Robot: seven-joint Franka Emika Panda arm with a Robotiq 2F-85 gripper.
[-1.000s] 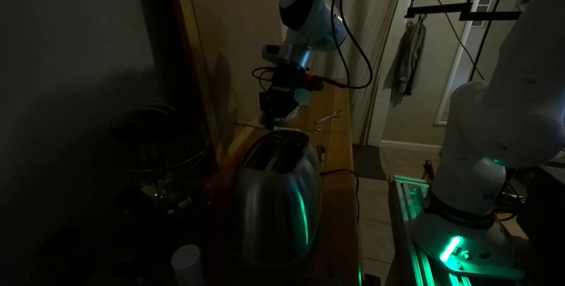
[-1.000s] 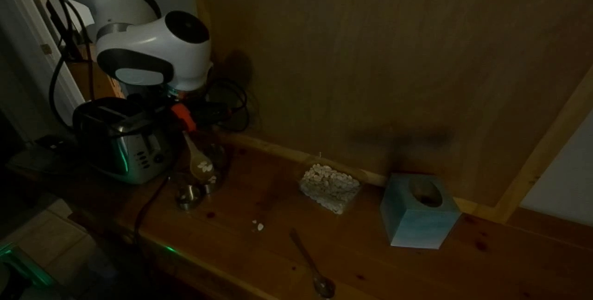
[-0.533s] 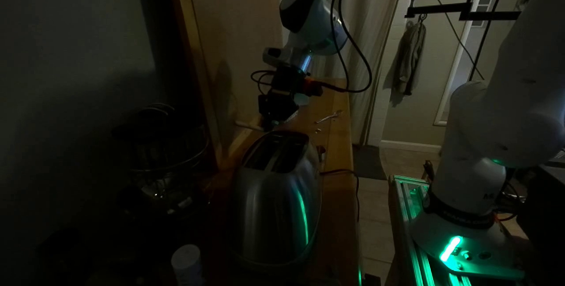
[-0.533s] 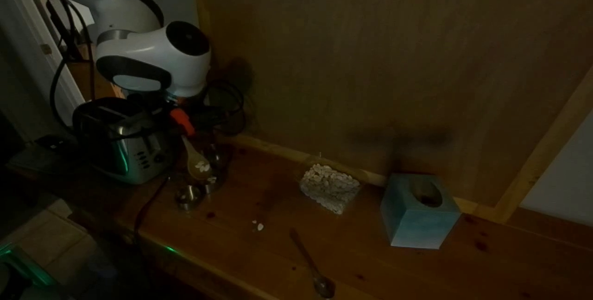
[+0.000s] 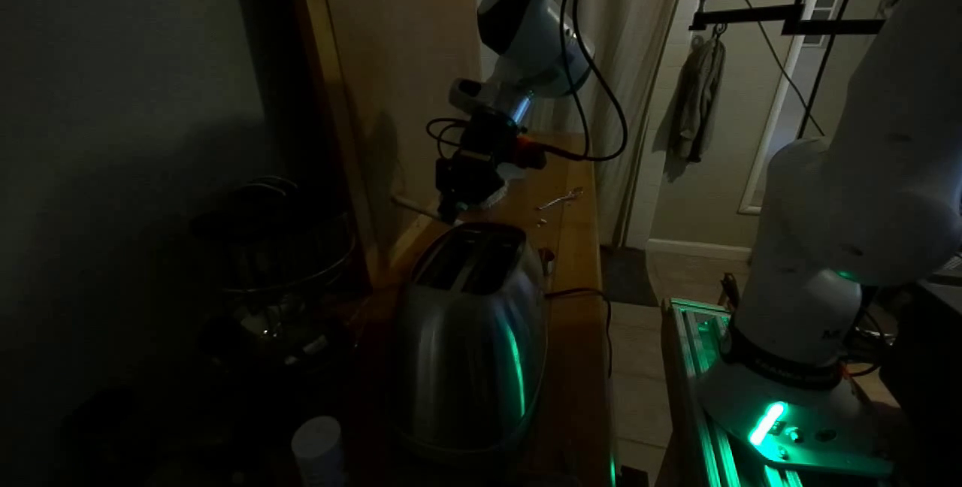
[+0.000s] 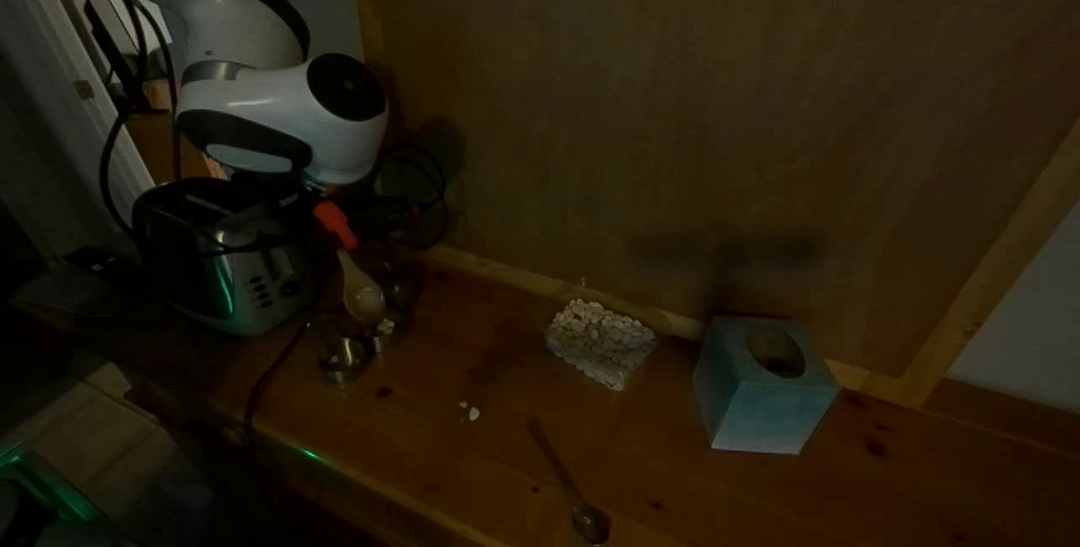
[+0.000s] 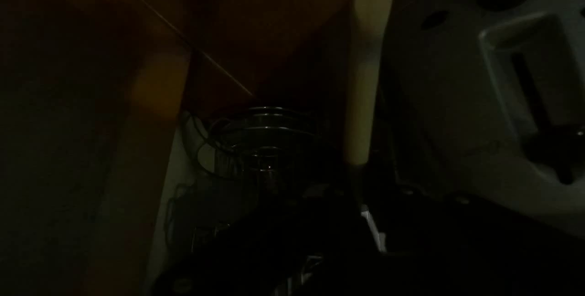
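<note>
Robot fingers (image 5: 449, 210) clasp a wooden spoon (image 6: 357, 284) close beside the toaster (image 5: 470, 344), its bowl (image 6: 365, 302) near a metal cup (image 6: 381, 343) where pale flakes (image 6: 386, 327) show. A careless sideways swing could knock that cup, scattering flakes over the table (image 6: 717, 496).

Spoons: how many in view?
2: the pale spoon held by the gripper, and a second spoon lying on the wooden table. Others could be hidden in the dark.

Wooden counter (image 6: 726, 496), on which we distinguish a toaster (image 6: 224, 264), probably two small metal cups (image 6: 341, 368) in the gloom, loose pale flakes (image 6: 473, 414), a metal spoon (image 6: 564, 473), a clear tub (image 6: 588, 366) of similar flakes (image 6: 597, 319) and a pale blue tissue box (image 6: 759, 408).
</note>
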